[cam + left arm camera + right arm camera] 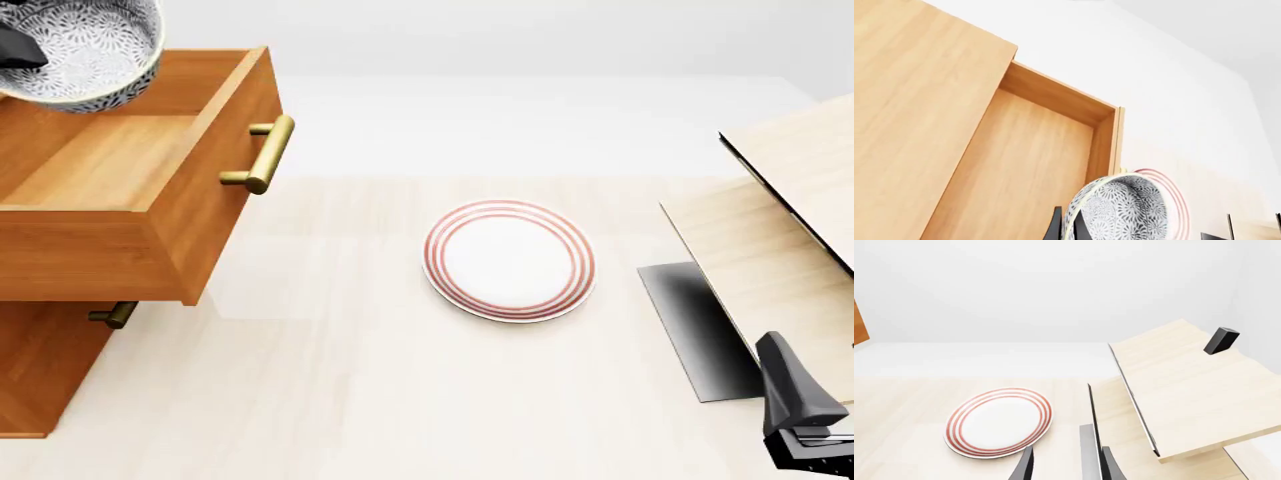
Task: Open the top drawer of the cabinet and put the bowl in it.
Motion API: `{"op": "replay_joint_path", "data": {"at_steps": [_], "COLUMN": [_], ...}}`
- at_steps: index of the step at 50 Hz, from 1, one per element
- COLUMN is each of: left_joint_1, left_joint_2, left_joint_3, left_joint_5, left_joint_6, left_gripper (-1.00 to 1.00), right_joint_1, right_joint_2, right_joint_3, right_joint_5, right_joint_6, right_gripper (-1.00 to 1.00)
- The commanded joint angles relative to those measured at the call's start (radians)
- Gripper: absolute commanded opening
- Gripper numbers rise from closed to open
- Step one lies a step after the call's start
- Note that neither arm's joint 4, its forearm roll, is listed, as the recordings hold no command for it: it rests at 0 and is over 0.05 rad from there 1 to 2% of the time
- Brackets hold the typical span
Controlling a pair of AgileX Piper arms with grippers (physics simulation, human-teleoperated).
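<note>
Front view shows the top drawer (127, 190) of the cabinet (47, 360) pulled out, with the bowl (83, 50) held above its open inside. Left hand (1066, 226) grips the bowl's rim, fingers on either side of the wall. Right hand (1064, 467) hangs released near the pale wooden structure (787, 240), apart from the plate (509, 260) on the table (334, 380).

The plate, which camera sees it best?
The front view: the whole plate shows from above, uncovered. The right wrist view shows it whole too, but slanted. The left wrist view shows only its red rim behind the bowl.
</note>
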Motion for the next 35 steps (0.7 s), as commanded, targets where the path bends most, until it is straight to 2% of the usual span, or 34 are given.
{"op": "replay_joint_path", "data": {"at_steps": [1,35], "left_joint_1": [0.023,0.068], "left_joint_2": [0.013,0.056], "left_joint_3": [0.017,0.042], "left_joint_5": [-0.033,-0.084], "left_joint_6": [-0.007,-0.02], "left_gripper": [-1.0,-1.0], "right_joint_1": [0.0,0.0], "right_joint_2": [-0.001,-0.001], "right_joint_3": [0.001,0.001], "right_joint_5": [0.0,0.0], "right_joint_6": [0.0,0.0], "right_gripper": [1.0,1.0]}}
